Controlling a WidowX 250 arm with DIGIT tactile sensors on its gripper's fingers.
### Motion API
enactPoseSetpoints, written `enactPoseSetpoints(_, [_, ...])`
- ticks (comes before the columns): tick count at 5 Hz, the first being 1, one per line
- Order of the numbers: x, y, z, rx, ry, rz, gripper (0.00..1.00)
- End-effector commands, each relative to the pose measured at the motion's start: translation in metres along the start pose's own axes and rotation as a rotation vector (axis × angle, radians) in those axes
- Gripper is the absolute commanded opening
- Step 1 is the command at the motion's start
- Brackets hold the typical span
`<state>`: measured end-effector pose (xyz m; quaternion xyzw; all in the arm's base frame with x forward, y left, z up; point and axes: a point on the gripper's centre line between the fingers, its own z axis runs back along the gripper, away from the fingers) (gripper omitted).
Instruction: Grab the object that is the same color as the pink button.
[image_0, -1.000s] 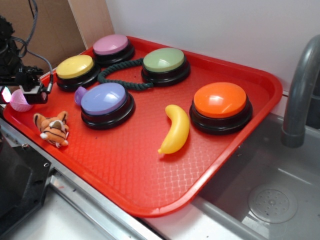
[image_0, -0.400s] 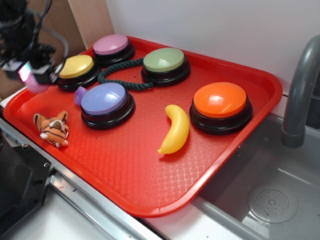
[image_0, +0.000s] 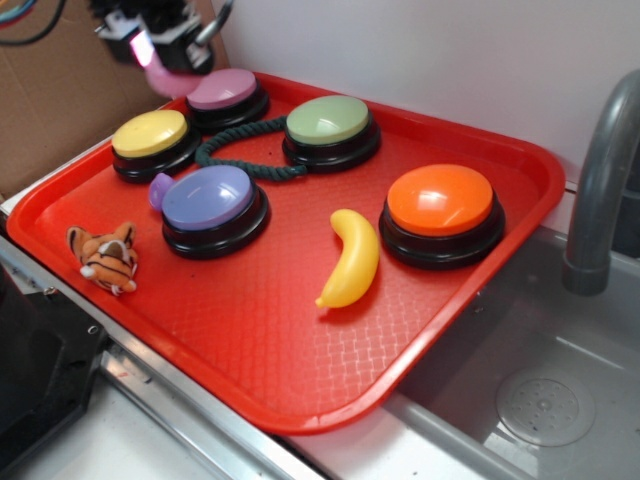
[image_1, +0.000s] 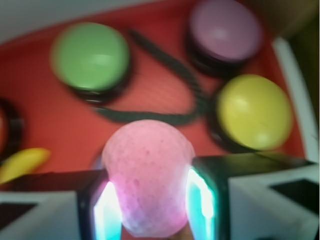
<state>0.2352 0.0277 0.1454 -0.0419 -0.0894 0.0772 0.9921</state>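
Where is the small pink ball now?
The pink ball is held between the gripper's fingers, raised at the tray's far left corner, beside the pink button.

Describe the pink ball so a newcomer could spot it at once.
Start at the red tray and go to its far left corner, above the pink button. The pink ball hangs there, clamped between the gripper fingers: small, rough-skinned, the only thing off the tray.

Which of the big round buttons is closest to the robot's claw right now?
The pink button at the back left corner of the red tray. The gripper, holding the pink ball, hangs right beside it; the other four buttons sit farther away.
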Motion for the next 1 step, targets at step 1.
enactPoseSetpoints(1, [0.0129, -0.0206, 0.0199, -0.044, -0.04, -0.055, 0.0])
